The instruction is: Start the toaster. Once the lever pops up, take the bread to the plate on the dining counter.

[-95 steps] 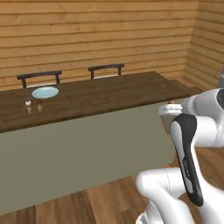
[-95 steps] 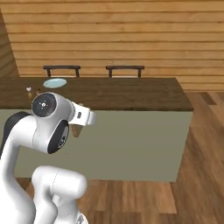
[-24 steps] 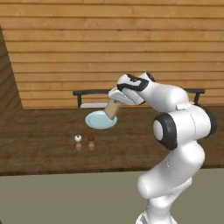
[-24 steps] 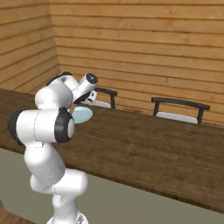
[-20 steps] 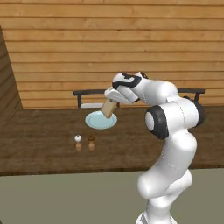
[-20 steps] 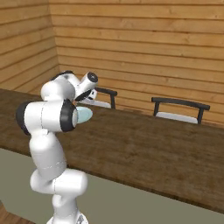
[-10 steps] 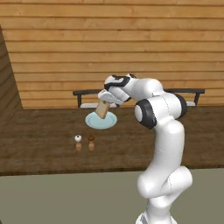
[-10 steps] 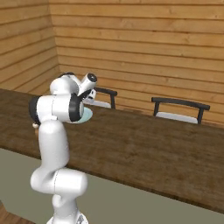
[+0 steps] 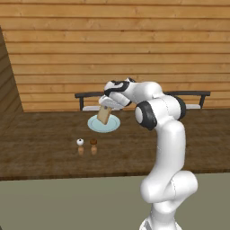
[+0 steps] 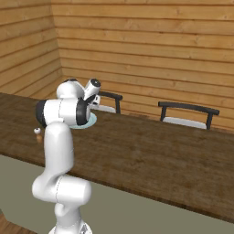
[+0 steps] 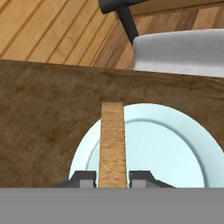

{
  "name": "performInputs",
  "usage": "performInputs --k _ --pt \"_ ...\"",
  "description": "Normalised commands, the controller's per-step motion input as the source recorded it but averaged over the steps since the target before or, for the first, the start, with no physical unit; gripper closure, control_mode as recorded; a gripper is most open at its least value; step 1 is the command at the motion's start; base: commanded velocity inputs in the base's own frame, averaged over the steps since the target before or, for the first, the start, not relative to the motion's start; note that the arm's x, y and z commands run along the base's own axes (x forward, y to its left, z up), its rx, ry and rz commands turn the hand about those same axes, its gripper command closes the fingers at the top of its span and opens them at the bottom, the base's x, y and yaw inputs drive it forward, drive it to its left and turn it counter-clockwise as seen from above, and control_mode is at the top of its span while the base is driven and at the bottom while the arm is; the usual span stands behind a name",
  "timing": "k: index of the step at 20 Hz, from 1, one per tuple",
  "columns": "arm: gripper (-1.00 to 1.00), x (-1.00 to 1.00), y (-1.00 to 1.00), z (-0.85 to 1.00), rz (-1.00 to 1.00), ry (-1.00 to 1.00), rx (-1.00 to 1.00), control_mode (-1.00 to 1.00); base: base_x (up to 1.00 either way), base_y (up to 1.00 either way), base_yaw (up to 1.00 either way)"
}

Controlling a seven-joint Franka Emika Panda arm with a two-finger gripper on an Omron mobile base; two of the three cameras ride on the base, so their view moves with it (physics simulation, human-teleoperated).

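My gripper (image 9: 108, 106) is shut on the bread (image 9: 104, 115), a tan slice that hangs tilted just above the pale blue-green plate (image 9: 104, 124) on the dark wood dining counter (image 9: 49, 148). In the hand view the bread (image 11: 112, 142) stands edge-on between my two fingertips (image 11: 84, 179), and the plate (image 11: 175, 153) lies under it and to its right. From the right base view my arm covers most of the plate (image 10: 90, 121). The toaster is out of view.
Two small shakers (image 9: 80, 143) (image 9: 93, 142) stand on the counter in front of the plate. Two dark-backed chairs (image 9: 92, 96) (image 10: 188, 109) sit behind the counter's far edge, against a wood-plank wall.
My arm has reached further left and down, carrying the bread from the plate's right side to over its middle. The base and the shakers have stayed put.
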Motion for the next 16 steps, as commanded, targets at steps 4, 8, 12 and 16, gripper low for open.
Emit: performInputs --k 4,8,12,16 --pt "1.00 0.00 0.04 -0.18 0.00 0.00 0.00 -1.00 0.00 0.00 0.00" --pt "1.00 0.00 0.19 -0.24 0.00 0.00 0.00 -1.00 0.00 0.00 0.00" --pt "1.00 0.09 0.12 -0.10 0.00 0.00 0.00 -1.00 0.00 0.00 0.00" --pt "1.00 0.00 0.14 -0.15 0.00 0.00 0.00 -1.00 0.00 0.00 0.00"
